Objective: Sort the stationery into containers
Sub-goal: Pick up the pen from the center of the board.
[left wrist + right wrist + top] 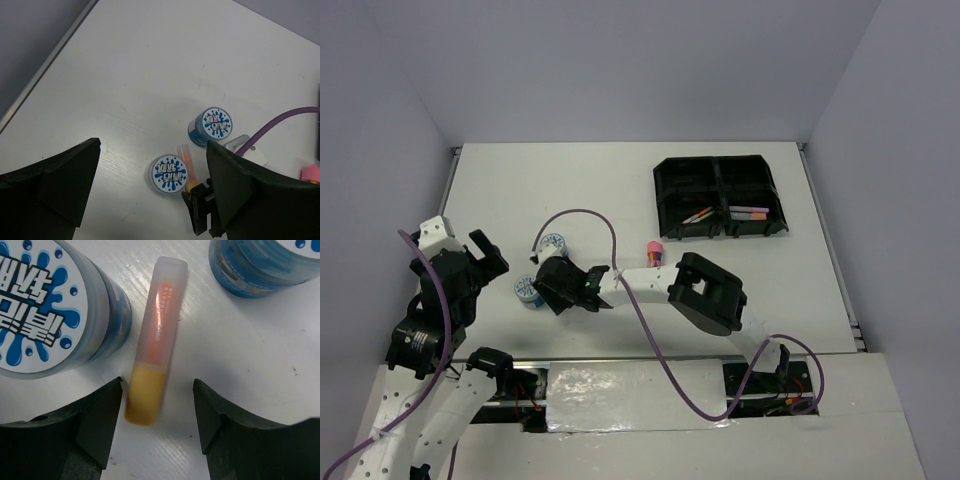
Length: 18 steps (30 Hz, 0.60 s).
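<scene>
A short orange marker (155, 340) with a clear cap lies on the table between two blue-white round tubs (47, 315) (265, 265). My right gripper (157, 407) is open, low over the table, with a finger on each side of the marker's yellow end, not touching it. In the top view the right gripper (545, 287) sits between the tubs (528, 292) (552, 243) and hides the marker. My left gripper (152, 167) is open and empty, held above the tubs (170, 173) (212, 123) and marker (186, 161). A pink-capped glue stick (655, 252) stands by the right arm.
The black four-compartment tray (668, 200) sits at the far right; thin pens (698, 215) lie in its near-left compartment and a pink-purple marker (748, 212) in its near-right one. A purple cable (590, 215) arcs over the table.
</scene>
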Available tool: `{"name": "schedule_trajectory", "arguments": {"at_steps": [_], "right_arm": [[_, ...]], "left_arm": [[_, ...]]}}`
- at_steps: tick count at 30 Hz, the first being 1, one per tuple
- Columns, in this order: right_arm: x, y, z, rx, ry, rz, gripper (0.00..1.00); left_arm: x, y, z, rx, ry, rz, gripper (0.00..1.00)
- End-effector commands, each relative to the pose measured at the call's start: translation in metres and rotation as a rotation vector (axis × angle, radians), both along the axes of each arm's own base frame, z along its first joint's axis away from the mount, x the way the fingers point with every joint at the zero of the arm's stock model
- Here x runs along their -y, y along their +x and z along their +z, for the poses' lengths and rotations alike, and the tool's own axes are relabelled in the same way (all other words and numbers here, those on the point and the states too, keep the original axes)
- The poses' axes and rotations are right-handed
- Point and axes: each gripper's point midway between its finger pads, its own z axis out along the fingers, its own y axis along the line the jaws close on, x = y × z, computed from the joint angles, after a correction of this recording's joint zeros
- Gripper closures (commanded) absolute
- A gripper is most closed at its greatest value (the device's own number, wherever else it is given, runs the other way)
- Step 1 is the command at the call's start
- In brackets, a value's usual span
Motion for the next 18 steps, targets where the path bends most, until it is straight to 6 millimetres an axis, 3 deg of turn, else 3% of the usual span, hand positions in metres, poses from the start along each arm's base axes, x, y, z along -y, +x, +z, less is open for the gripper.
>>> {"name": "schedule_trajectory", "arguments": {"at_steps": [1, 10, 11, 13, 14, 16, 17, 18], "right_arm": [[-0.013, 0.004, 0.007, 0.015, 0.032, 0.006, 0.34], [0.009, -0.003, -0.005, 0.001, -0.002, -0.010, 0.76], [0.011, -0.003, 0.004, 0.007, 0.014, -0.012, 0.80], [0.023, -0.006, 0.003, 0.010, 0.008, -0.025, 0.90], [0.025, -0.005, 0.019, 0.023, 0.034, -0.030, 0.94], [0.040, -0.005, 0.022, 0.033, 0.017, -0.063, 0.97], [0.042, -0.005, 0.039, 0.047, 0.042, -0.074, 0.98], [0.052, -0.005, 0.039, 0.054, 0.032, -0.085, 1.00]], "left_arm": [[0.003, 0.006, 0.013, 0.055, 0.005, -0.024, 0.01], [0.006, 0.007, 0.013, 0.056, 0.006, -0.046, 0.01], [0.006, 0.008, 0.014, 0.059, 0.005, -0.047, 0.01], [0.007, 0.008, 0.013, 0.057, 0.006, -0.049, 0.01], [0.007, 0.008, 0.014, 0.058, 0.005, -0.051, 0.01], [0.007, 0.008, 0.014, 0.060, 0.004, -0.052, 0.01], [0.007, 0.008, 0.014, 0.061, 0.004, -0.054, 0.01], [0.007, 0.008, 0.014, 0.059, 0.005, -0.054, 0.01]]}}
